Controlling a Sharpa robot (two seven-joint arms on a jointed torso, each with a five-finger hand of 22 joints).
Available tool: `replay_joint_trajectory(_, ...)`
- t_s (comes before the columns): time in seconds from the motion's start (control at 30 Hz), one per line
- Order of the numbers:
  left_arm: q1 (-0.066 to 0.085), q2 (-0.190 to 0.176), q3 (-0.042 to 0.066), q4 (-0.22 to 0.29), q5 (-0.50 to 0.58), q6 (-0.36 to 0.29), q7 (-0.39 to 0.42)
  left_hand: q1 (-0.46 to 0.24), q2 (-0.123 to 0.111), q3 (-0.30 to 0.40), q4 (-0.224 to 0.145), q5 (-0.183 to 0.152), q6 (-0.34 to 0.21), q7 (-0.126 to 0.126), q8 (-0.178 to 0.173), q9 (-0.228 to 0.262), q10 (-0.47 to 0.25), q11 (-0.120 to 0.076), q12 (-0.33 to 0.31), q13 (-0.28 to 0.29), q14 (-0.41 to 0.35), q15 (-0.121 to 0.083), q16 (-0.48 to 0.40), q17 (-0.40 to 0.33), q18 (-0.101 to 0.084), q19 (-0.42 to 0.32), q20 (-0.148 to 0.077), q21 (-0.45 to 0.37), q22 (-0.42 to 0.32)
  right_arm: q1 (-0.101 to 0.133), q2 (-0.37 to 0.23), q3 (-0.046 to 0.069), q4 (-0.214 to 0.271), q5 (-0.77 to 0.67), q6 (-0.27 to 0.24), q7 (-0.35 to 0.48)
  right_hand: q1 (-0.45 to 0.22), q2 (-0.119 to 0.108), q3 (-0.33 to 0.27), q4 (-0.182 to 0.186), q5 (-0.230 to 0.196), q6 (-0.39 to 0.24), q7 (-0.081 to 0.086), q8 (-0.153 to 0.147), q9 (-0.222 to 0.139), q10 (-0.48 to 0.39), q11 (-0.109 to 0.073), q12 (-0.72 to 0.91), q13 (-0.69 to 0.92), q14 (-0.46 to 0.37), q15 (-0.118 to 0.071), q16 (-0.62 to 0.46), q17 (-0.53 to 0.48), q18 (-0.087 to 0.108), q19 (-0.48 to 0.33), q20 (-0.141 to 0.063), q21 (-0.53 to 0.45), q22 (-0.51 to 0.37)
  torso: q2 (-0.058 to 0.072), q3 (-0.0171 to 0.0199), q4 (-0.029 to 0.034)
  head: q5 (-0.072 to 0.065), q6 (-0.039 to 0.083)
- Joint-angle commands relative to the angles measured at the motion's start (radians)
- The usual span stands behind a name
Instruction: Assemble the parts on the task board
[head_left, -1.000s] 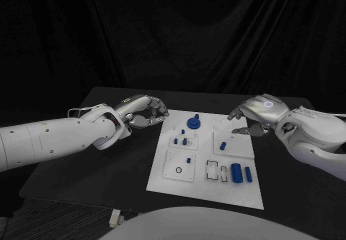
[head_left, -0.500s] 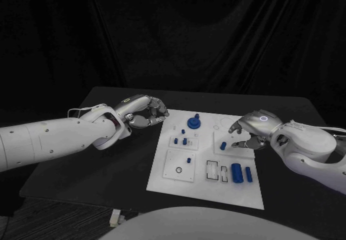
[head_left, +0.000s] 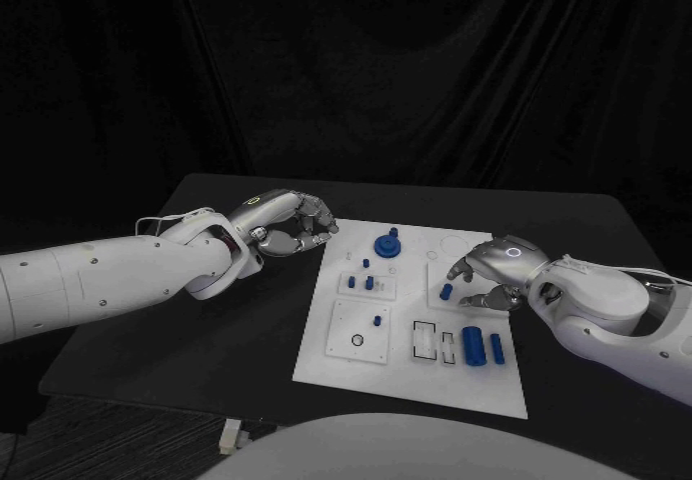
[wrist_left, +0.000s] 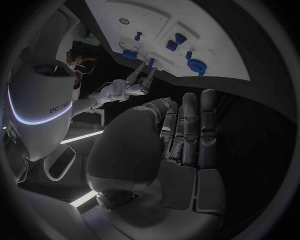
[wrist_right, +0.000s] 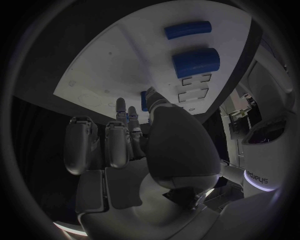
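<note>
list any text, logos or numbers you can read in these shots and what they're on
Left wrist view: dark lettering on the robot's white body, cut off and warped; not readable for certain.
Right wrist view: dark lettering on the white body, bent by the lens; not readable for certain.
Task board: no readable text, only black outlines of slots.
Left hand and right hand: no lettering visible.
</note>
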Motion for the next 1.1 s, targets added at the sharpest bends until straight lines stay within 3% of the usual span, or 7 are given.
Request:
replay_joint_trajectory(0.03, -0.001, 0.0, 0.001, 0.002, 0.003, 0.005, 0.009, 0.01, 0.003, -0.002, -0.003, 0.004, -0.002, 0.004, 0.002, 0.001, 0.008, -0.002, -0.006, -0.001, 0.001, 0.005, -0.005, -0.002, 0.005, -0.007, -0.001, 0.002, 0.041, -0.008, 0.008, 0.001, -0.008, -0.003, -0.029, 0.03, 0.023, 0.002, 0.01, -0.001, 0.004, -0.006, 0.0, -0.004, -0.002, -0.001, 0.0, -0.006, -0.003, 0.046, -0.005, -0.005, -0.004, 0.002, 0.012, -0.006, -0.006, 0.2, 0.0, -0.0003, 0.0004, 0.001, 0.0)
replay_joint_trajectory(0.6, -0.004, 0.002, 0.001, -0.003, 0.003, 0.016, 0.008, 0.014, 0.006, -0.001, -0.005, 0.008, 0.003, 0.006, 0.005, 0.003, 0.013, -0.001, -0.004, -0.003, 0.0, 0.005, -0.006, -0.002, 0.006, -0.01, -0.001, 0.001, 0.04, -0.019, 0.038, 0.001, -0.037, 0.052, -0.057, 0.059, 0.089, 0.018, 0.047, 0.0, 0.117, 0.014, 0.015, 0.008, 0.0, 0.03, 0.006, -0.015, -0.018, 0.045, -0.001, -0.008, -0.006, 0.003, 0.009, -0.003, -0.014, 0.199, 0.0, -0.0001, 0.0009, 0.002, 0.0)
replay_joint_trajectory(0.97, -0.006, 0.005, 0.001, -0.005, 0.003, 0.021, 0.009, 0.015, 0.007, 0.0, -0.006, 0.01, 0.005, 0.007, 0.007, 0.003, 0.016, 0.0, -0.004, -0.004, -0.001, 0.006, -0.006, -0.003, 0.006, -0.012, -0.001, -0.001, 0.04, -0.021, 0.05, 0.001, -0.044, 0.056, -0.058, 0.064, 0.102, 0.017, 0.067, 0.003, 0.134, 0.073, 0.025, 0.042, 0.025, 0.062, 0.003, -0.014, -0.024, 0.044, -0.003, -0.008, -0.007, 0.003, 0.009, -0.004, -0.014, 0.199, 0.0, 0.0, 0.0012, 0.001, 0.0)
replay_joint_trajectory(1.1, -0.006, 0.005, 0.001, -0.005, 0.003, 0.022, 0.008, 0.016, 0.007, 0.0, -0.007, 0.011, 0.006, 0.008, 0.007, 0.004, 0.017, 0.0, -0.004, -0.004, -0.001, 0.006, -0.006, -0.003, 0.006, -0.012, -0.001, 0.0, 0.04, -0.022, 0.052, 0.001, -0.046, 0.056, -0.057, 0.065, 0.115, 0.02, 0.078, -0.005, 0.137, 0.131, 0.031, 0.078, 0.053, 0.077, 0.0, -0.012, -0.025, 0.044, -0.005, -0.009, -0.008, 0.003, 0.009, -0.006, -0.015, 0.198, 0.0, -0.0001, 0.0013, 0.001, 0.0)
